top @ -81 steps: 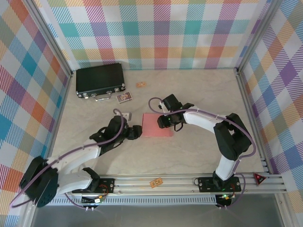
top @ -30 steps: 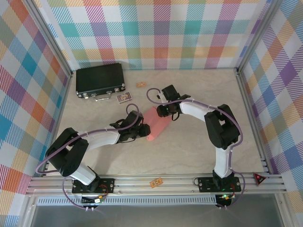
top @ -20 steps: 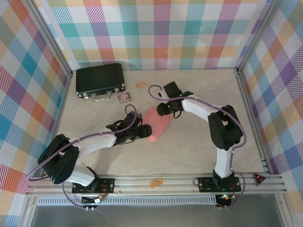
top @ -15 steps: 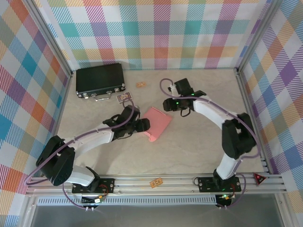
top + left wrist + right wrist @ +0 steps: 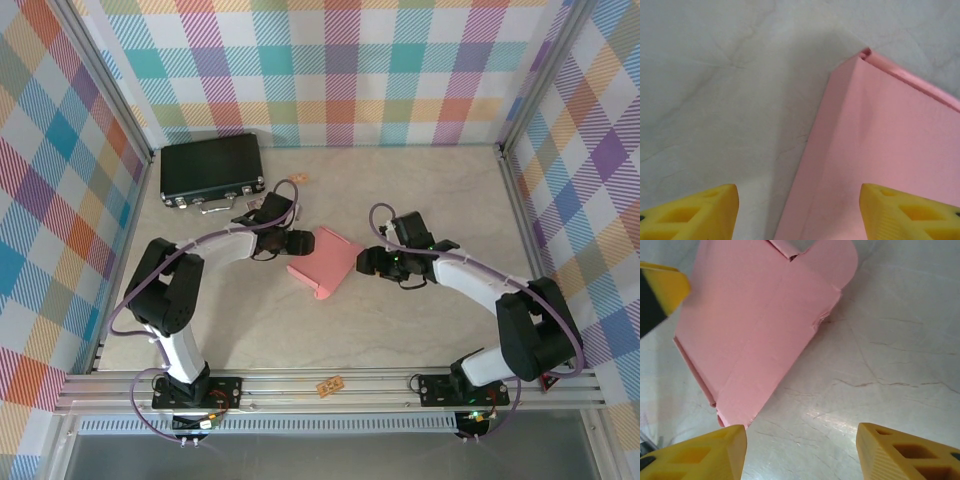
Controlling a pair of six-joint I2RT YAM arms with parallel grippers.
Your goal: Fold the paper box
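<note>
The paper box (image 5: pixel 325 262) is a salmon-pink folded card that lies flat on the table between my two grippers. My left gripper (image 5: pixel 297 243) stands open at its left corner. In the left wrist view the box (image 5: pixel 890 140) has its long folded edge running between the yellow fingertips of the left gripper (image 5: pixel 799 215), with nothing gripped. My right gripper (image 5: pixel 368 262) is open just to the right of the box. In the right wrist view the box (image 5: pixel 755 325) lies ahead and to the left, apart from the right gripper (image 5: pixel 802 452).
A black hard case (image 5: pixel 212 170) with metal latches sits at the back left. A small orange piece (image 5: pixel 298 179) lies on the table near it. Plaid walls close in three sides, and an aluminium rail (image 5: pixel 330 385) runs along the near edge.
The right gripper has opened and let go of the box, which was held tilted and now lies flat. The right gripper swung from behind the box to its right side.
</note>
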